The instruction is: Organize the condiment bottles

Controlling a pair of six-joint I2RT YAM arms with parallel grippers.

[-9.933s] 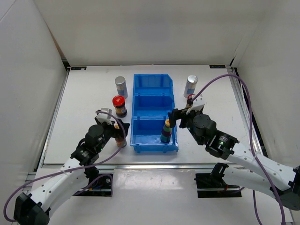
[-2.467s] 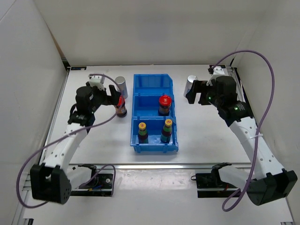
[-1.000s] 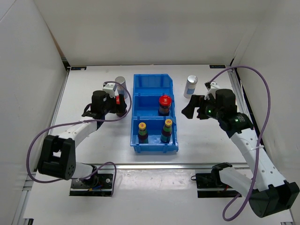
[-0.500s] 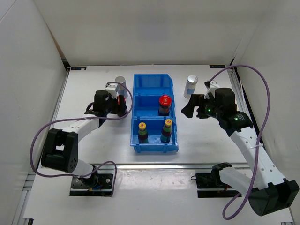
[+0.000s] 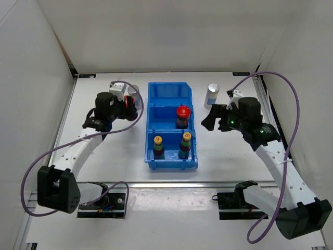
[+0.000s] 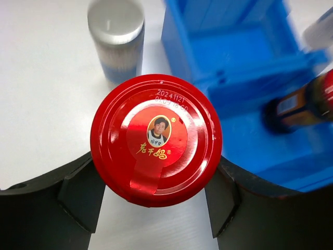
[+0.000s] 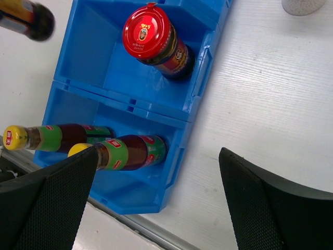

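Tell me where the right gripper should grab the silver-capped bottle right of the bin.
Take the bottle by its round body below the cap, coming in level from the near side. It stands upright, apart from the bin, so the open right gripper should straddle it.

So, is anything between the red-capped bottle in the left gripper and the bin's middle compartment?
Only the bin, by its left wall, lies between the held red-capped bottle and that compartment. The other red-capped bottle stands inside, toward its right, leaving bare floor on the left.
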